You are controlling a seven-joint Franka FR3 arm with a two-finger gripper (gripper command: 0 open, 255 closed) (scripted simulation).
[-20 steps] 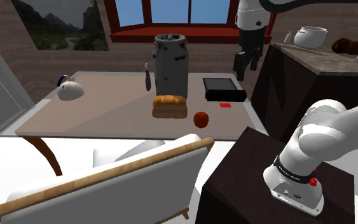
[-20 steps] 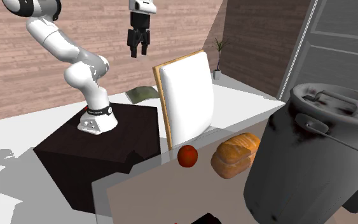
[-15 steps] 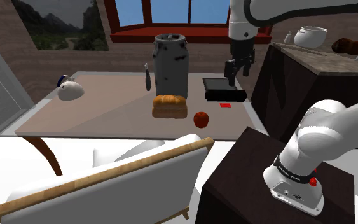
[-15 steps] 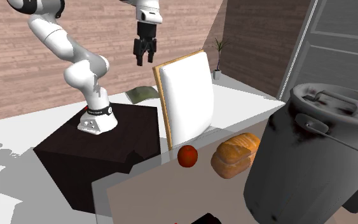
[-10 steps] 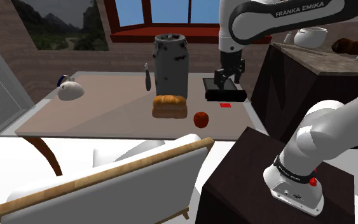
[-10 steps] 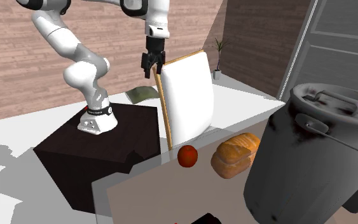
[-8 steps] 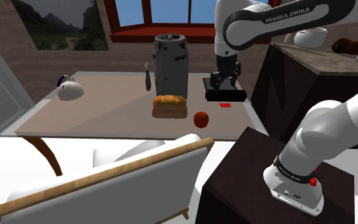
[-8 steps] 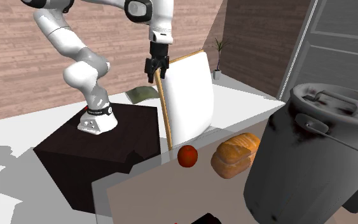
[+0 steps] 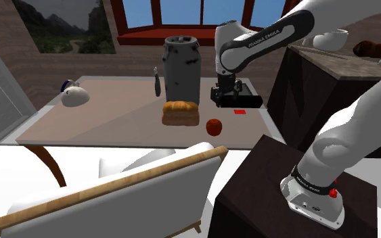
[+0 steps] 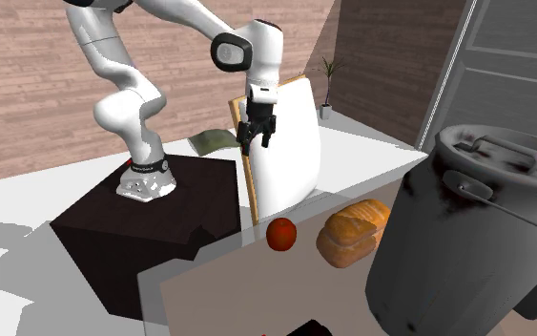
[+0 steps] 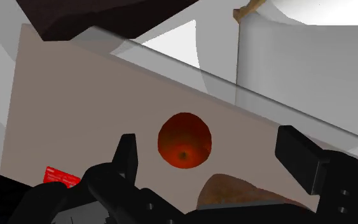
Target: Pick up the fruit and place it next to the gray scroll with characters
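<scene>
**A:** Step in hand?

**B:** Judged as the approach, ahead of any grasp. Logged gripper [image 9: 222, 97] hanging over the bench [image 9: 101, 118], above the fruit [image 9: 214, 126] and apart from it. Noted fingers [image 11: 126, 156] spread wide in the wrist view, clasping nothing.

**A:** Location of the fruit?

**B:** Found on the bench near the edge facing the stand [image 9: 270, 176], just beside a brown loaf [image 9: 181, 113], on the shoulder view's right of it. Red and round; framed between the fingers in the wrist view, touched by neither. Also recorded a red tag [image 9: 239, 112] and a black flat box [image 9: 251, 101] close by, and a dark can [image 9: 182, 64] behind the loaf.

**A:** Target spot?

**B:** Unsure. Marked the black flat box by the red tag as the likely scroll. Cannot make out any characters on it. Close to the fruit in any case.

**A:** Next move?

**B:** Calls for a straight descent centred on the fruit, then closing across its widest part. Worth keeping the finger on the loaf's side clear of the loaf. Expect rolling if nudged off-centre, given the round shape. After the lift, probably a short carry to the black flat box.
</scene>
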